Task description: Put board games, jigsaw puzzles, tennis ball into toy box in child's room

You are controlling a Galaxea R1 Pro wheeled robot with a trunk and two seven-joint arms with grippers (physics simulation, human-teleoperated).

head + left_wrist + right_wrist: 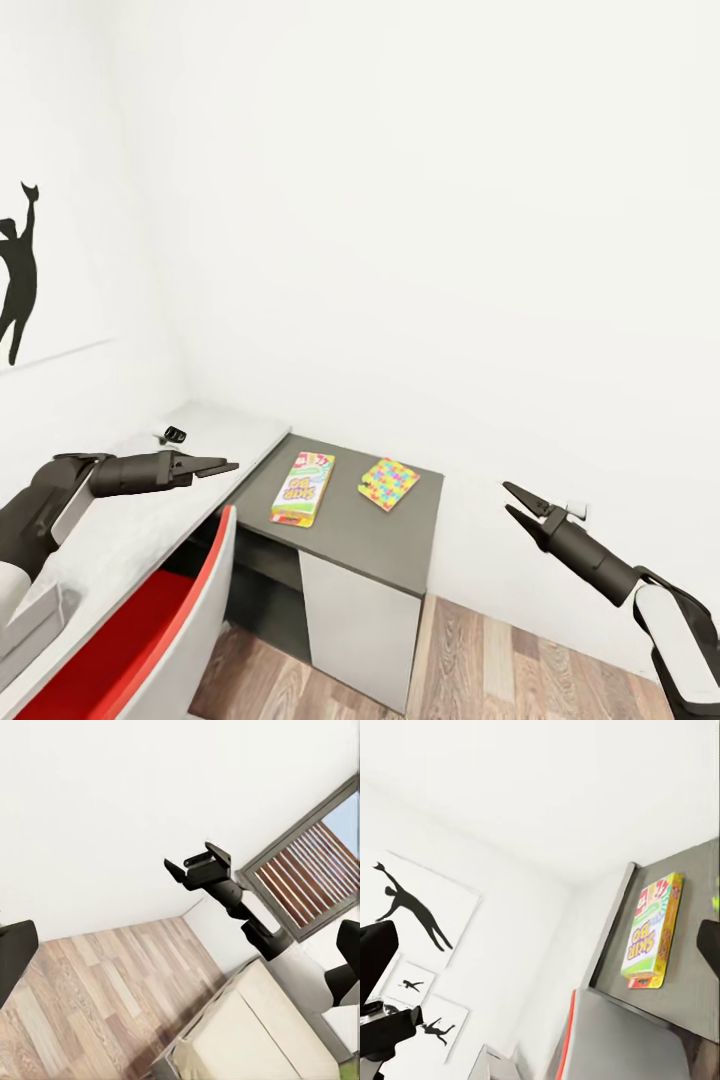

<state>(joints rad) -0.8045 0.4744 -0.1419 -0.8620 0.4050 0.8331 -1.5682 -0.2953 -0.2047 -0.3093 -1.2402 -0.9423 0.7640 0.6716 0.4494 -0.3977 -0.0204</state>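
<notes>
The room is bright and even. The white wall glares. Shadows under the grey table look soft, maybe blurry.

The head camera looked down from above toward a room corner, taking in the grey table. The left wrist camera faced across the wooden floor toward what seemed a window. The right wrist camera looked closely along the table, sharing the board game.

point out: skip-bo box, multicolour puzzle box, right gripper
Skip-Bo box [303, 488], head view, middle of its lid.
Multicolour puzzle box [388, 483], head view, middle of its top.
Right gripper [515, 506], head view, between its open fingertips.
</notes>
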